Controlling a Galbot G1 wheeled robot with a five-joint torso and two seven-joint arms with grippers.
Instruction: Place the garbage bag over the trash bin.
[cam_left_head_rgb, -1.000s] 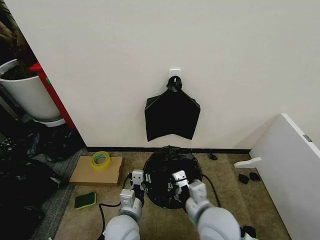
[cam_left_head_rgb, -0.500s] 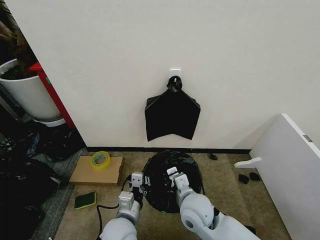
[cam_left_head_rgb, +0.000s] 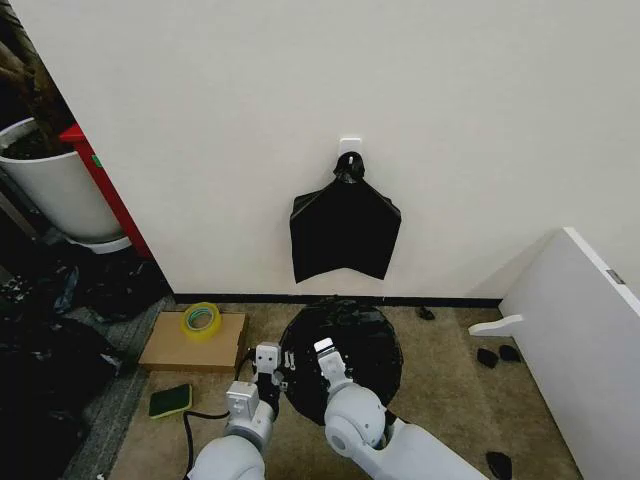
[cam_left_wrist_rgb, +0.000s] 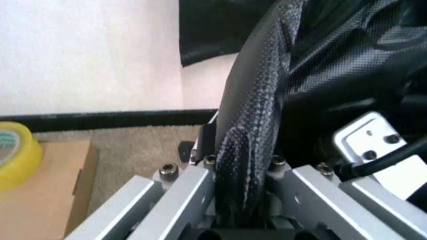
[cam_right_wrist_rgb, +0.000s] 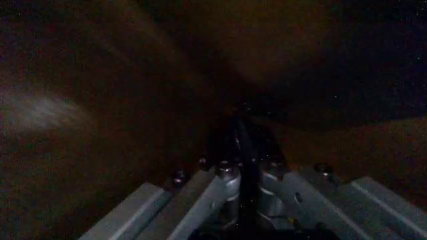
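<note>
The garbage bag (cam_left_head_rgb: 352, 335) is a round, crinkly black mass on the floor by the wall. The trash bin is hidden under it. My left gripper (cam_left_head_rgb: 268, 366) is at the bag's left edge. In the left wrist view it (cam_left_wrist_rgb: 244, 197) is shut on a fold of the black film (cam_left_wrist_rgb: 257, 125). My right gripper (cam_left_head_rgb: 325, 352) reaches down inside the bag's left half. The right wrist view is dark, with the gripper (cam_right_wrist_rgb: 240, 167) shut on a strip of the bag's film.
A flat black bag bundle (cam_left_head_rgb: 345, 226) hangs from a wall hook above. To the left lie a cardboard box (cam_left_head_rgb: 190, 345) with a yellow tape roll (cam_left_head_rgb: 201, 320) and a green sponge (cam_left_head_rgb: 170, 401). A white plant pot (cam_left_head_rgb: 55, 188) stands far left, a white board (cam_left_head_rgb: 585, 340) at the right.
My right gripper has gone down into the bag and left, from its right half to its left half. My left gripper has drawn back slightly toward me, still holding the edge.
</note>
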